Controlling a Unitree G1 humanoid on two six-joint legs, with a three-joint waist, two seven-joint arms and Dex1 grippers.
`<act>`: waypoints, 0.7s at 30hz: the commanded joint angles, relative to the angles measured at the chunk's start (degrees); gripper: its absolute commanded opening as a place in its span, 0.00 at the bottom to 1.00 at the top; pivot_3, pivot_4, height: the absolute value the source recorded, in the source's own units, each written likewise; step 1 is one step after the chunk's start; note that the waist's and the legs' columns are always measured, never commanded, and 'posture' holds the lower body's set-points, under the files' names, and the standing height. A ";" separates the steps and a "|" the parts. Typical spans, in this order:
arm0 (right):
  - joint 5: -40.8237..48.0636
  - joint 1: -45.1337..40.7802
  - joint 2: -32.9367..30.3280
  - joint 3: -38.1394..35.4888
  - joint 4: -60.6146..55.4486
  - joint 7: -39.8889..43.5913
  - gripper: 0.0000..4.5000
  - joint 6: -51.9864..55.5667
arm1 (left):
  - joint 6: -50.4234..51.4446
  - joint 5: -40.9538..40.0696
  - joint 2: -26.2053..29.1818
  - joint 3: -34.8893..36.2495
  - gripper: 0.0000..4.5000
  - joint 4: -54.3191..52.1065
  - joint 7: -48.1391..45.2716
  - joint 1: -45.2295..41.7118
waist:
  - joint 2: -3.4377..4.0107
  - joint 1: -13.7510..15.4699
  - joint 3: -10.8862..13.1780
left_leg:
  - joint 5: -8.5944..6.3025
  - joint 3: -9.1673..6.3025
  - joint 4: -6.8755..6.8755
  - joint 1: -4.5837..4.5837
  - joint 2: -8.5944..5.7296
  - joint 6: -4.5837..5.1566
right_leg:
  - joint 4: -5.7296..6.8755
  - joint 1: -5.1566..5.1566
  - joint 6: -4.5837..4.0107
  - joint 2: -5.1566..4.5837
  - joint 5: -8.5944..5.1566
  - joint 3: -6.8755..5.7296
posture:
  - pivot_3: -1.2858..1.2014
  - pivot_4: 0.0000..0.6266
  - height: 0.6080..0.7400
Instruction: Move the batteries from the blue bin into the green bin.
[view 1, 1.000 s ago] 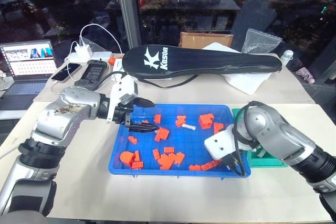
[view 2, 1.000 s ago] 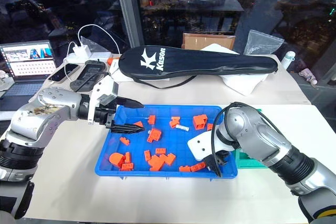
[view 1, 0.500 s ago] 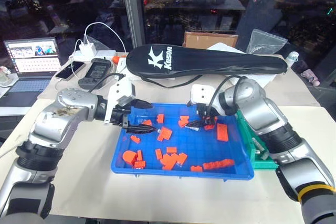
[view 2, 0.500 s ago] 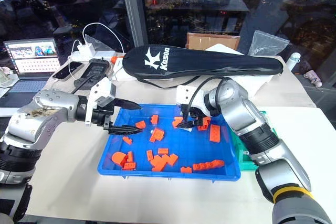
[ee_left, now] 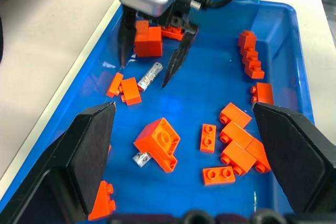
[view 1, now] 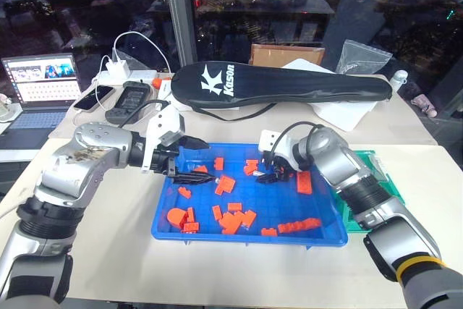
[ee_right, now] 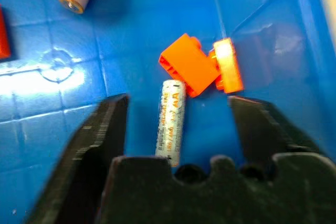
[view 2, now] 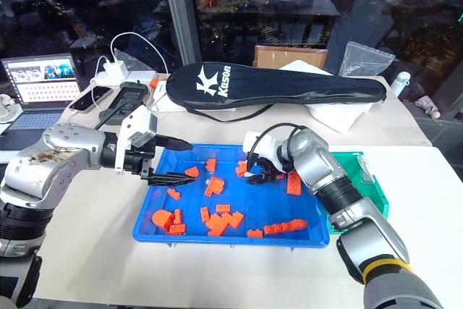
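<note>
Dark window glass backs a pale table (view 1: pixel 239 265), with a laptop (view 1: pixel 40 81) at about ten o'clock and a black racket bag (view 1: pixel 282 86) at twelve.

Going left to right, the left gripper (view 1: pixel 194 161) hovers over the nine o'clock end of the blue bin (view 1: pixel 246 235), its two black fingers spread apart and holding nothing. Orange bricks (view 1: pixel 231 218) lie scattered over the bin floor. One battery (ee_left: pixel 140 158) pokes out from under a brick near the bin's middle. Another battery (ee_right: pixel 171 123) lies flat on bare blue floor toward the bin's twelve o'clock rim, just beside two small bricks (ee_right: pixel 202 69).

The right gripper (ee_right: pixel 176 129) is down over that second battery with its fingers parted, one on each side of it, not yet touching. The green bin (view 2: pixel 362 179) sits against the blue bin's three o'clock end.

The step in hand looks like the pinch on this battery. To do it well, the fingers should keep the cylinder centred between them and close across its width, not its ends, so it does not roll away. The finger nearest the two bricks has little room; closing slowly should avoid catching a brick along with the battery. Lift straight up before swinging toward three o'clock to the green bin.
</note>
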 commanded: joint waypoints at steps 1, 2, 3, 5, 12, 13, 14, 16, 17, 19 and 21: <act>-0.74 1.08 -1.24 0.35 -1.24 0.57 0.36 -0.35 | 0.00 -0.62 1.01 1.95 1.00 -0.19 0.00 -1.37 | 0.00 -0.06 -0.01 | 0.00 0.00 0.00 0.02 0.00 0.00 | 0.00 0.03 0.00 0.00 0.00 0.00 | 0.52 0.24 0.98; -0.49 1.52 -1.60 0.10 -2.24 0.82 0.28 0.19 | -0.03 -0.59 1.01 1.92 1.00 -0.12 -0.01 -1.41 | 0.00 -0.04 -0.01 | 0.00 0.00 0.00 0.05 0.00 0.00 | 0.01 0.04 0.01 0.01 -0.01 -0.01 | 0.52 0.24 0.98; -0.29 1.86 -1.88 -0.08 -3.02 1.03 0.21 0.60 | -0.02 -0.58 0.99 1.89 1.00 -0.13 0.02 -1.44 | 0.00 -0.01 -0.01 | 0.00 0.00 0.00 0.07 0.00 0.00 | 0.01 0.06 0.06 0.00 -0.03 0.00 | 0.52 0.24 0.98; 0.54 2.58 -3.16 -0.96 -6.72 1.93 0.06 1.48 | -0.10 -0.55 0.82 1.73 1.00 0.09 0.06 -1.65 | 0.00 0.00 0.00 | 0.00 0.00 0.01 0.07 0.00 0.00 | 0.01 0.06 0.11 0.00 -0.07 0.00 | 0.52 0.24 0.98; 7.10 2.69 -8.69 -6.82 -23.48 6.34 0.05 11.71 | -1.06 -1.04 -0.34 0.65 1.00 1.66 -1.26 -3.37 | 0.03 0.04 0.02 | 0.00 0.00 0.01 -0.03 0.00 0.00 | 0.01 -0.02 0.12 0.00 -0.07 0.00 | 0.52 0.24 0.98; 8.59 2.53 -10.39 -8.89 -26.55 6.76 0.05 14.33 | -1.20 -1.33 -0.73 0.45 1.00 2.03 -1.83 -3.94 | 0.03 0.06 0.02 | 0.00 0.00 0.01 -0.04 0.00 0.00 | 0.01 -0.02 0.11 0.00 -0.07 0.00 | 0.52 0.24 0.98; 9.70 2.46 -12.01 -10.90 -28.67 6.85 0.05 16.19 | -1.25 -1.53 -1.12 0.31 1.00 2.47 -2.17 -4.50 | 0.04 0.22 0.04 | 0.00 0.00 0.01 -0.01 0.00 0.00 | 0.01 0.00 0.11 0.01 -0.07 0.00 | 0.52 0.24 0.98; 11.22 2.42 -15.35 -14.77 -31.24 6.04 0.05 19.44 | -1.43 -1.55 -2.07 0.11 1.00 3.60 -2.55 -5.65 | 0.04 0.39 0.05 | 0.00 0.00 0.01 -0.08 -0.02 -0.01 | -0.02 -0.01 0.12 0.00 -0.07 -0.01 | 0.52 0.24 0.98; 11.74 2.46 -16.85 -16.32 -31.93 5.38 0.05 20.74 | -1.52 -1.45 -2.50 0.03 1.00 4.13 -2.63 -6.14 | 0.03 0.48 0.05 | 0.00 -0.01 0.03 -0.03 -0.01 -0.01 | -0.05 0.03 0.12 0.00 -0.07 -0.01 | 0.52 0.24 0.98; 11.86 3.20 -21.63 -19.75 -32.37 4.39 0.05 22.22 | -1.42 -1.59 -3.73 -0.05 1.00 5.19 -2.81 -7.31 | 0.02 0.54 0.06 | 0.00 0.00 0.03 -0.05 -0.04 -0.01 | -0.12 0.05 0.13 -0.01 -0.08 0.00 | 0.52 0.24 0.98; 11.78 5.78 -28.13 -24.50 -31.27 3.86 0.05 23.17 | -1.29 -1.87 -5.12 -0.15 1.00 6.02 -3.04 -8.27 | 0.00 0.62 0.07 | 0.00 0.00 0.03 -0.07 -0.05 -0.01 | -0.14 0.04 0.15 -0.02 -0.10 0.01 | 0.52 0.24 0.98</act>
